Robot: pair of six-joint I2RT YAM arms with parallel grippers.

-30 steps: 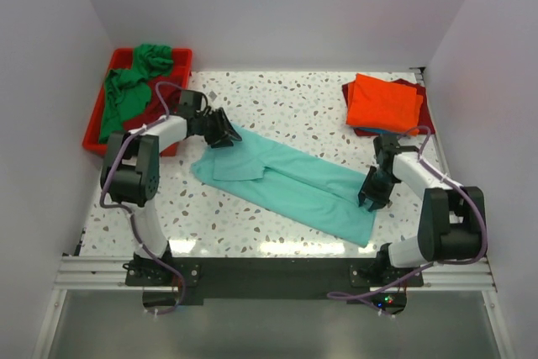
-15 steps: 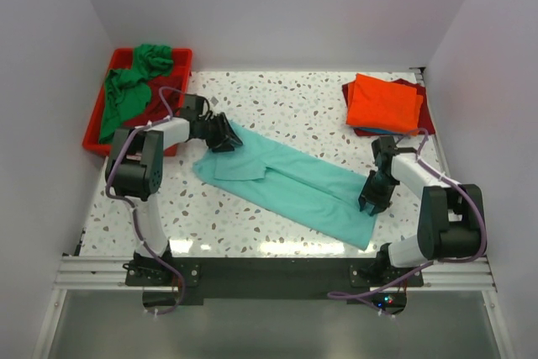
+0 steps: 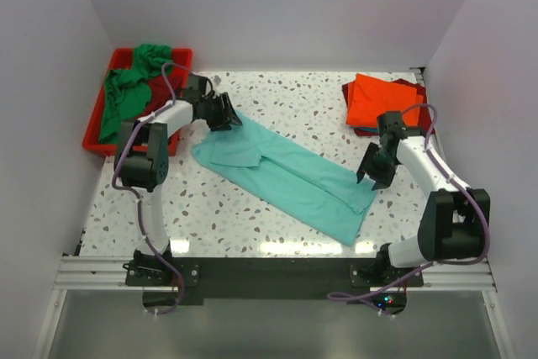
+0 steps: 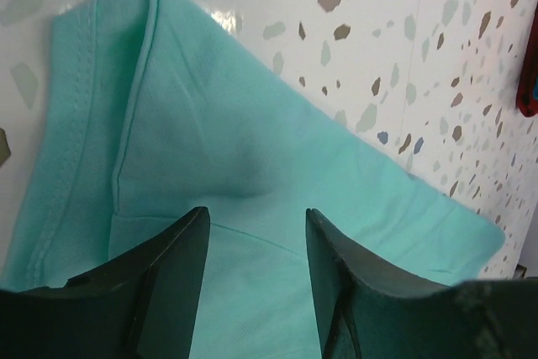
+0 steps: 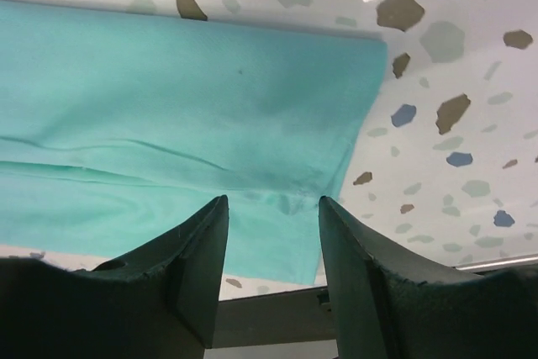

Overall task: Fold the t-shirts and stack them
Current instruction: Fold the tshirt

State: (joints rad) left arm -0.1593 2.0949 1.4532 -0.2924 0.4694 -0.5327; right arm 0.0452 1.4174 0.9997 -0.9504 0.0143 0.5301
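The teal shirt (image 3: 286,176) lies slanted across the middle of the bench (image 3: 303,98). It is a long, thin strip, and I think its sides are already folded in. One end points to the far left and the other end points to the near right.

My left tool (image 3: 227,115) is on the far left end. My right tool (image 3: 376,176) is on the right end. Each tool is about half open, with a wide gap between its tips. The tips are close to the cloth, and the cloth lies loose between them. I think neither tool is pinching the teal shirt.

At the far right of the bench, the orange shirt (image 3: 382,102) lies folded flat. It sits on top of a dark red shirt (image 3: 423,117). So that pile is started, and I think those two are done.

At the far left is the tray (image 3: 183,58). The green shirt (image 3: 126,90) is in it, all crumpled up. Some red cloth (image 3: 160,92) is under it.

So I am about halfway, I think. The teal shirt needs to be folded end to end and then put on the orange shirt. After that, the things in the tray need folding and stacking too.
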